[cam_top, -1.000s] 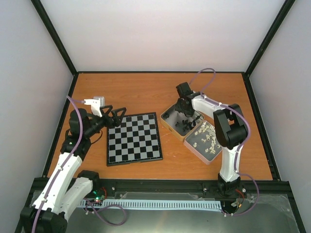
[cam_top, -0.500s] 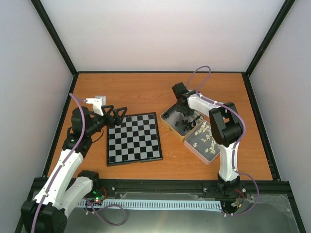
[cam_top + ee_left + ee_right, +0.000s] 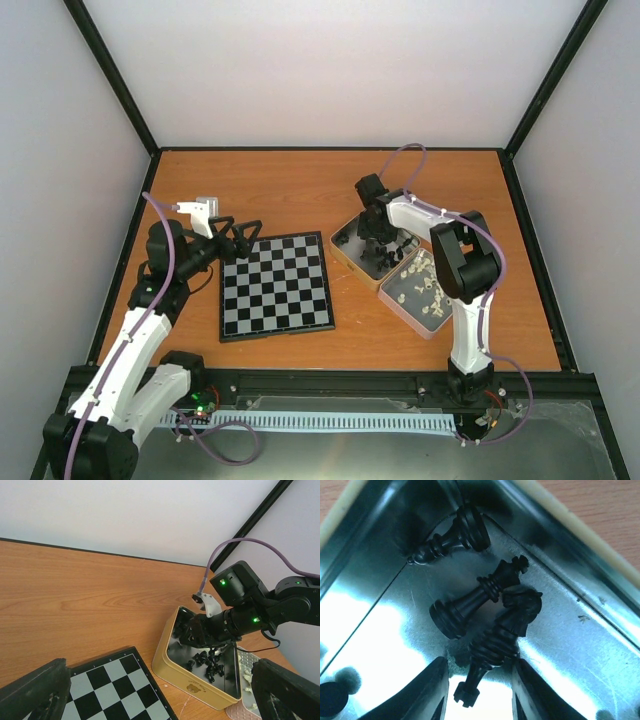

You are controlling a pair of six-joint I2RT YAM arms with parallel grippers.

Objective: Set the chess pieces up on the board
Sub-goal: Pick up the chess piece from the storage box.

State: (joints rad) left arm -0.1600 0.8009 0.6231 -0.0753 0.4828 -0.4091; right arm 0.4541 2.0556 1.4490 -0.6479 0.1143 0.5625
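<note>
The board [image 3: 277,284] lies left of centre with no pieces on it; its corner shows in the left wrist view [image 3: 115,685]. Black chess pieces [image 3: 207,662] lie in a gold-walled tin [image 3: 343,248]. My right gripper [image 3: 373,240] reaches down into that tin, open. In the right wrist view its fingertips [image 3: 427,690] straddle a black piece [image 3: 495,642] lying on its side, next to a knight [image 3: 524,605] and two more black pieces [image 3: 470,602]. My left gripper [image 3: 240,237] is open and empty, above the board's far left corner.
A pinkish tin [image 3: 432,328] of cream-white pieces [image 3: 425,285] sits right of the gold tin, touching it. Bare wooden table lies behind the board. Black frame posts and white walls ring the table.
My right gripper has shifted slightly left and lower into the gold tin. My left arm moved a little at first, then stayed still.
</note>
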